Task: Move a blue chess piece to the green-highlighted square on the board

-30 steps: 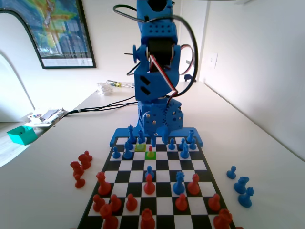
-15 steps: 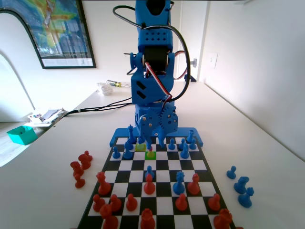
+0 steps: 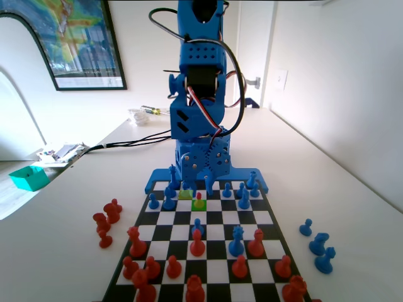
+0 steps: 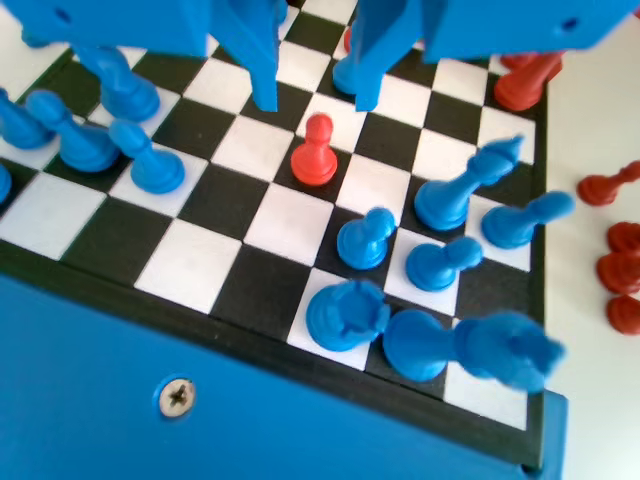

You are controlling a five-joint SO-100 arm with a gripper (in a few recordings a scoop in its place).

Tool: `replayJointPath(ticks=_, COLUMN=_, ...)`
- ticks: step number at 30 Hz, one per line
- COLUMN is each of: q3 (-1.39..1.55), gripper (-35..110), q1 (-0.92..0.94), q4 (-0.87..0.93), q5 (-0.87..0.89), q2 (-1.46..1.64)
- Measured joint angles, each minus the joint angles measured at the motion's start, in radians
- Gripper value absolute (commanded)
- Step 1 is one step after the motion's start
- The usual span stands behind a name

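Your jaws (image 4: 315, 100) hang only part open and hold nothing. In the wrist view the tips sit low over the board (image 4: 190, 265), with a red pawn (image 4: 316, 150) just past the gap at 6 o'clock.

In the fixed view that red pawn (image 3: 199, 200) stands on the green-highlighted square (image 3: 199, 207), so the target is occupied. That is probably why you are lined up on it first: it looks like it has to come off before anything blue can go there.

The blue chess piece (image 4: 366, 238) I take to be the short pawn at about 5 o'clock from the red one, one square diagonally off. It is standing upright and untouched. I cannot confirm from here that it is on the lime square (image 3: 184, 195).

Taller blue pieces crowd its 4 and 6 o'clock sides, so come down on it from straight above.
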Motion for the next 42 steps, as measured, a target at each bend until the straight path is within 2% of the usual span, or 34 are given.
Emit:
replayJointPath(ticks=12, q3=0.023, gripper=15, q1=0.0, q4=-0.091, q5=-0.029, q2=-0.086)
replayJointPath(ticks=42, q3=0.052, gripper=13, q1=0.009, q4=-0.11, q5=-0.044, q2=-0.087)
